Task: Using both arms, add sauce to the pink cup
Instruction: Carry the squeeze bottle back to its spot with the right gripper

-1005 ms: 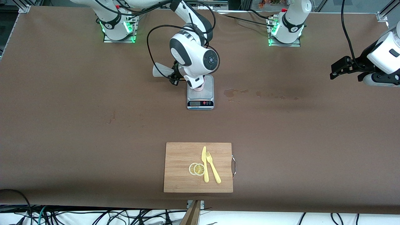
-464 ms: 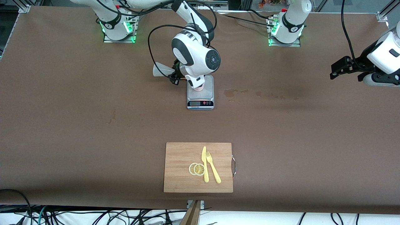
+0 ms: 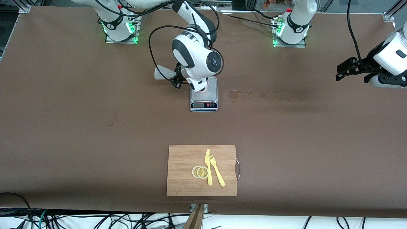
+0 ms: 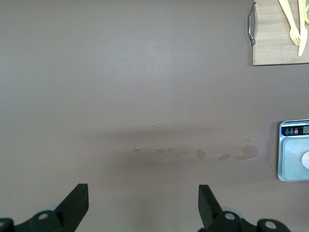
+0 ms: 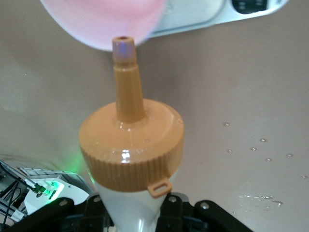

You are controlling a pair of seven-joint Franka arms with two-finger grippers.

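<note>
Brown table, right jaws clamping squeeze bottle over pink cup, left jaws spread, empty.

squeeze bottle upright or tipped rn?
Tipped. The squeeze bottle, held in the right tool, lies sideways, its orange nozzle aimed at the pink cup on the scale.

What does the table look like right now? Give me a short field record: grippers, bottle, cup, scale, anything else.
right gripper: shut on the squeeze bottle, beside the scale
squeeze bottle: tilted, orange nozzle aimed at the pink cup
pink cup: on the scale, mostly hidden by the right arm
left gripper: open, empty, waiting at the left arm's end of the table
cutting board: nearer the front camera, carrying lemon slices, knife, fork
</note>
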